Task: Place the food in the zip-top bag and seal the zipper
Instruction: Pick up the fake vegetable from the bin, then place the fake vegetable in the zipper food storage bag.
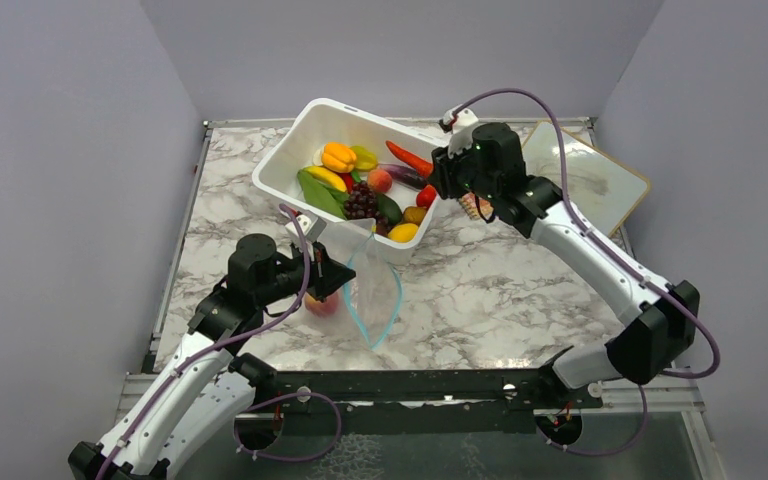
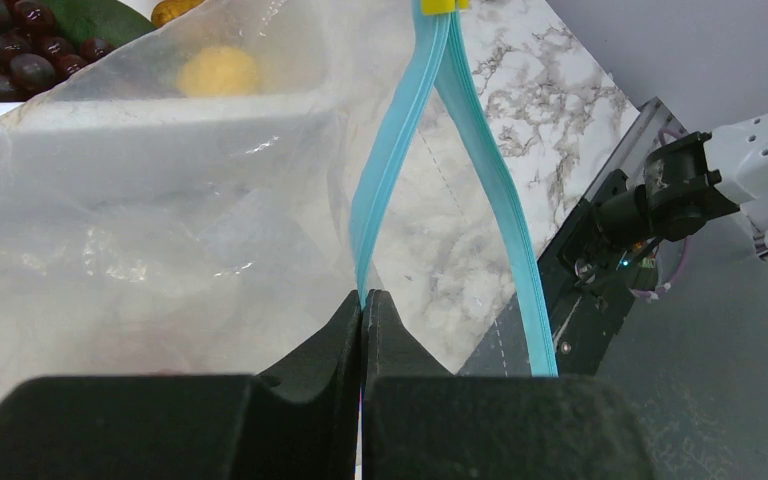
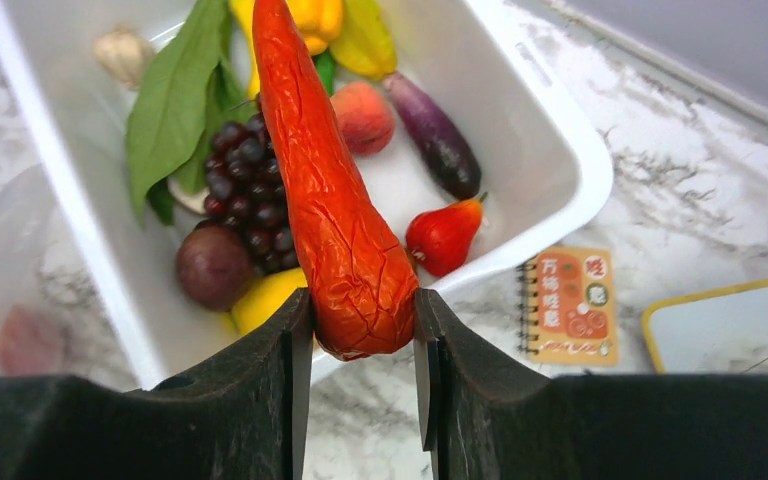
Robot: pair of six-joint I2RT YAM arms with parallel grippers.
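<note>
My right gripper (image 3: 362, 310) is shut on the thick end of an orange carrot (image 3: 330, 190) and holds it above the white tub's right side; the carrot also shows in the top view (image 1: 409, 157). The rest of the food lies in the tub: purple grapes (image 3: 245, 190), a peach (image 3: 364, 113), an eggplant (image 3: 436, 138), a red piece (image 3: 442, 235), yellow peppers (image 1: 338, 156). My left gripper (image 2: 362, 300) is shut on the zipper (image 2: 385, 170) of the clear zip-top bag (image 1: 372, 290), whose mouth gapes. A reddish fruit (image 1: 321, 304) lies in the bag.
The white tub (image 1: 290, 150) stands tilted at the back centre. A small orange patterned notebook (image 3: 569, 305) lies right of the tub. A yellow-rimmed board (image 1: 600, 175) lies at the back right. Grey walls enclose the marble table (image 1: 500, 290).
</note>
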